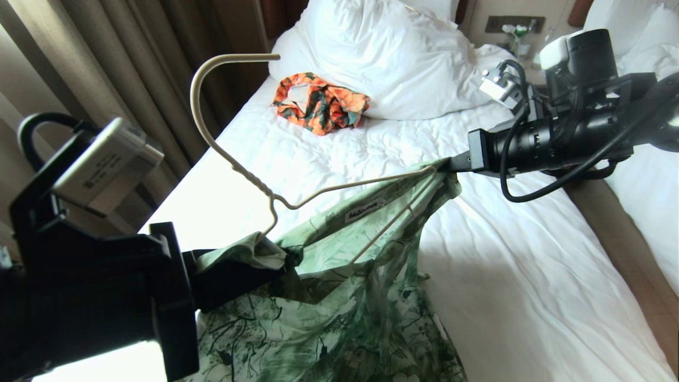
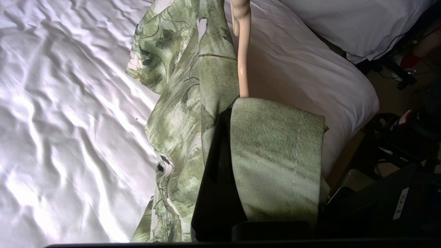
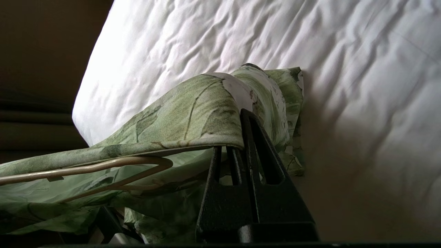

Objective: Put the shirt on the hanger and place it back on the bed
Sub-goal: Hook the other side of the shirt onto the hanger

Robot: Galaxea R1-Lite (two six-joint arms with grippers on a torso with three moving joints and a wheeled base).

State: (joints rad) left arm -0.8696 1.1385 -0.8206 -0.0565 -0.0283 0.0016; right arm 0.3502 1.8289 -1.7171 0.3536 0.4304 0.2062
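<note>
left gripper (image 1: 241, 260), lower left of the head view: fingers clamped on a fold of the shirt (image 1: 345, 276), with the wire of the hanger (image 1: 233, 154) running into that same fold. risk here: the hold appears to be on cloth more than on wire, so the hanger's near arm could slide out and that shoulder would drop off.

centre of frame: the hanger is held above the bed (image 1: 530, 276), tilted, hook swung to the upper left. its far arm is inside the shirt; the fabric bunches toward the neck. risk: the shirt may gather to one side and slip free when set down.

right gripper (image 1: 451, 162), right of centre: fingers together, pinching the shirt at the hanger's far corner. risk: a pull apart of the two arms could strain the cloth.

the shirt is thin and limp, light and dark green with a pale leaf print, hanging in loose folds down to the sheet at lower centre.
</note>
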